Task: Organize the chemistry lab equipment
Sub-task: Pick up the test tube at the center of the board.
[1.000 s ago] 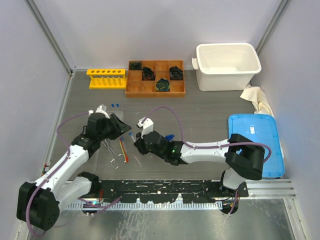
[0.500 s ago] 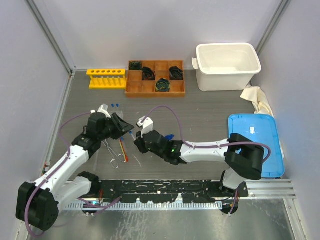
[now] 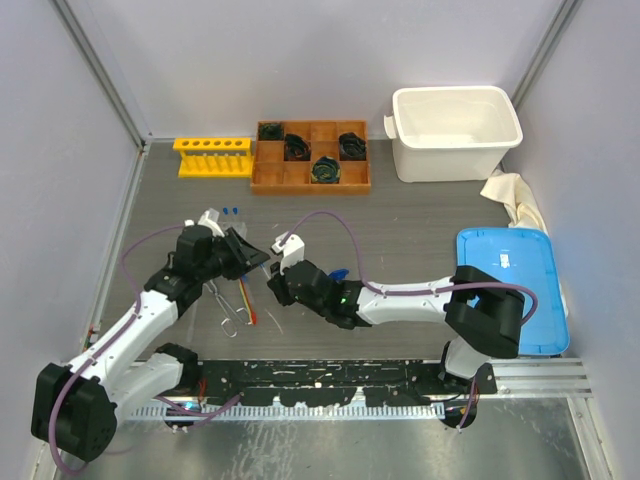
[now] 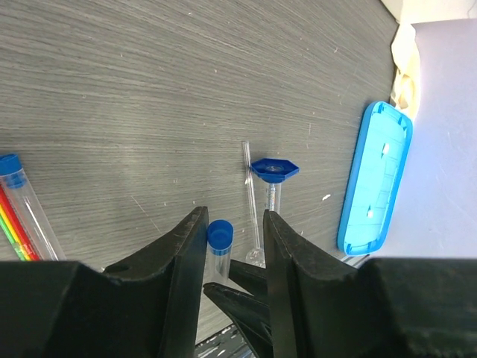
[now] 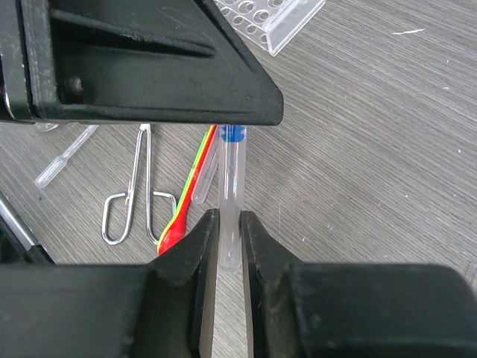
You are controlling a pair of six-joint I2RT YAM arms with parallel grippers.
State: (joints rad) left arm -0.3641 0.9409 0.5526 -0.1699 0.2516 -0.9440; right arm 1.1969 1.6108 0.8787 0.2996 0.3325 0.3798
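My right gripper (image 5: 229,231) is shut on the lower end of a clear blue-capped test tube (image 5: 232,186) and holds it above the table. My left gripper (image 4: 235,231) is open, its jaws standing either side of that tube's blue cap (image 4: 220,233); the cap is against one jaw, with a gap to the other. In the top view the two grippers meet at centre-left, left (image 3: 256,262) and right (image 3: 273,284). Metal tongs (image 5: 134,194), the red-orange stick (image 5: 186,201) and another tube (image 5: 205,175) lie below. The yellow rack (image 3: 213,157) stands at the back left.
A wooden compartment tray (image 3: 310,178) holds dark items at the back centre. A white tub (image 3: 455,160) is at the back right, with a cloth (image 3: 515,200) and a blue lid (image 3: 510,285) on the right. A clear dropper (image 5: 63,156) lies beside the tongs.
My left gripper has moved right toward the right gripper, and its jaws now flank the held tube's cap. The right gripper has barely moved.
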